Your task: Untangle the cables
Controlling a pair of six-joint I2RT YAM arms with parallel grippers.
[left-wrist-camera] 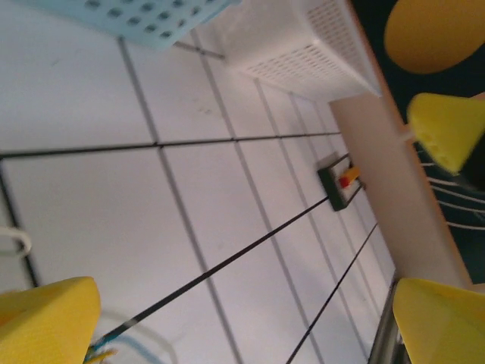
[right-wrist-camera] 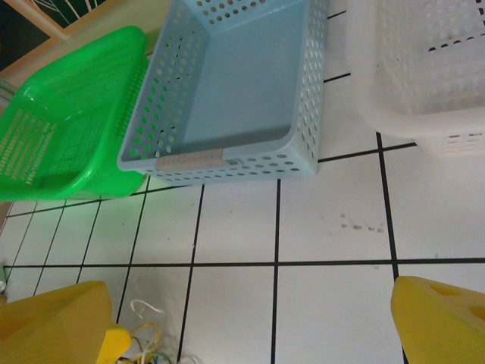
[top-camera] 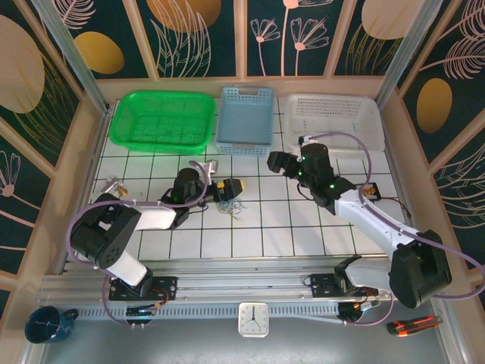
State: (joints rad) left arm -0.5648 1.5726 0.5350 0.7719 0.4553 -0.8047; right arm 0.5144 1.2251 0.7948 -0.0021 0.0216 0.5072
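**Both grippers stand wide open, cable tangle lies loose on the surface**

The left gripper (top-camera: 229, 186) is low over the middle of the white tiled surface (top-camera: 258, 235), its yellow-tipped fingers (left-wrist-camera: 45, 322) spread to their full width with nothing between them. The cables (top-camera: 236, 206), a small knot of thin blue, white and yellowish wires, lie on the tiles just beside its tips, on the side nearer the arm bases. In the left wrist view, blue and yellow strands run next to the lower-left finger and a white loop curls at the frame's left edge. Whether wire and finger touch cannot be told.

The right gripper (top-camera: 273, 161) is near the front of the blue basket (top-camera: 245, 115), pointing toward the left arm, jaws also fully apart and holding nothing. In its wrist view, the same tangle sits at the bottom edge beside its left finger.

Three baskets line the far side of the surface: a green basket (top-camera: 161, 119) on the left, the blue one in the middle and a white basket (top-camera: 333, 117) on the right. A small black tray (top-camera: 370, 193) with orange parts rests on the tiles beside the right arm, well apart from the cables. On the near ledge below the arm bases sit a dark mug (top-camera: 47, 324), a white clock (top-camera: 252, 318) and an orange-and-black utility knife (top-camera: 413, 324).
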